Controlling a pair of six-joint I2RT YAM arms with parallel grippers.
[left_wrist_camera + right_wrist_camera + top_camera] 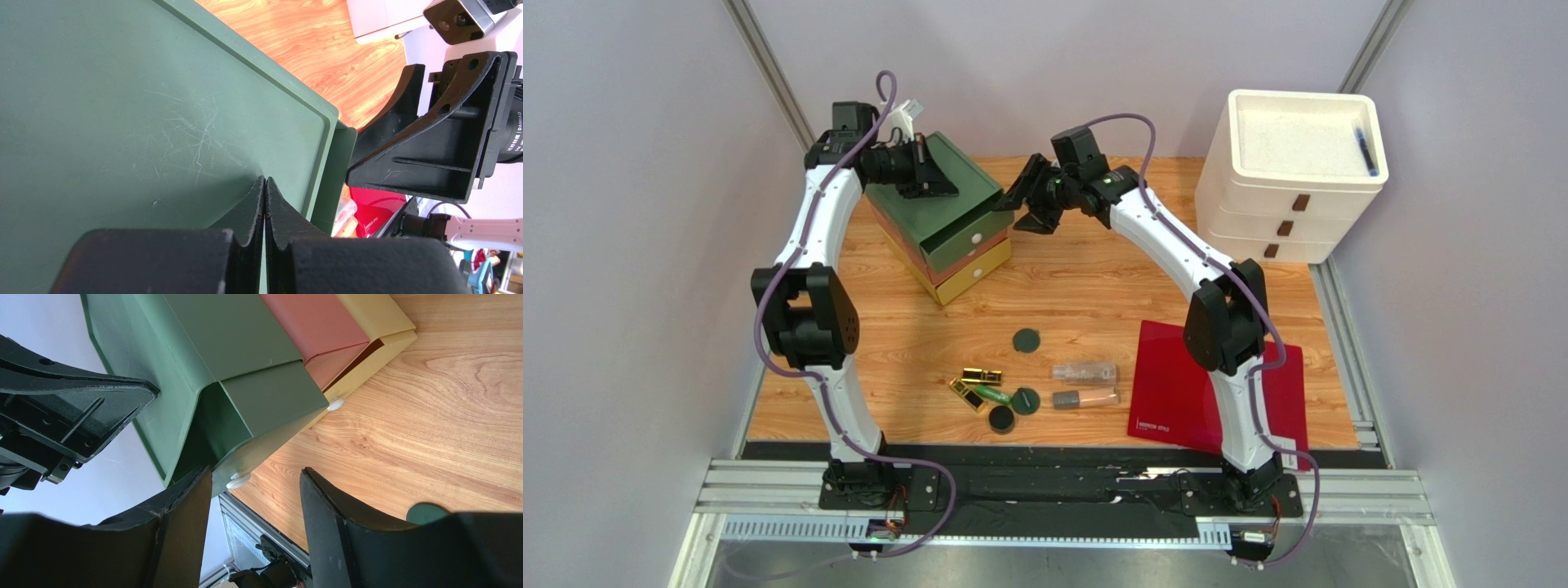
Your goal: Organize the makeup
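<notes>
The makeup lies loose on the wooden table: a dark green compact (1026, 339), two more compacts (1025, 398) (1001, 418), gold lipstick tubes (983, 374), a green tube (989, 396) and two clear lip-gloss tubes (1084, 371) (1085, 398). My left gripper (264, 179) (934, 184) is shut, empty, its tips resting on the green top (123, 110) of the small drawer unit (967, 186). My right gripper (255, 471) (1021, 206) stands open at the front of the unit's green top drawer (270, 398), which sticks out slightly. Its white knob (238, 481) sits beside one finger, unclamped.
Below the green drawer are a pink drawer (313, 324) and a yellow one (374, 315). A white three-drawer unit (1290, 172) stands at the back right. A flat red sheet (1173, 380) lies front right under the right arm.
</notes>
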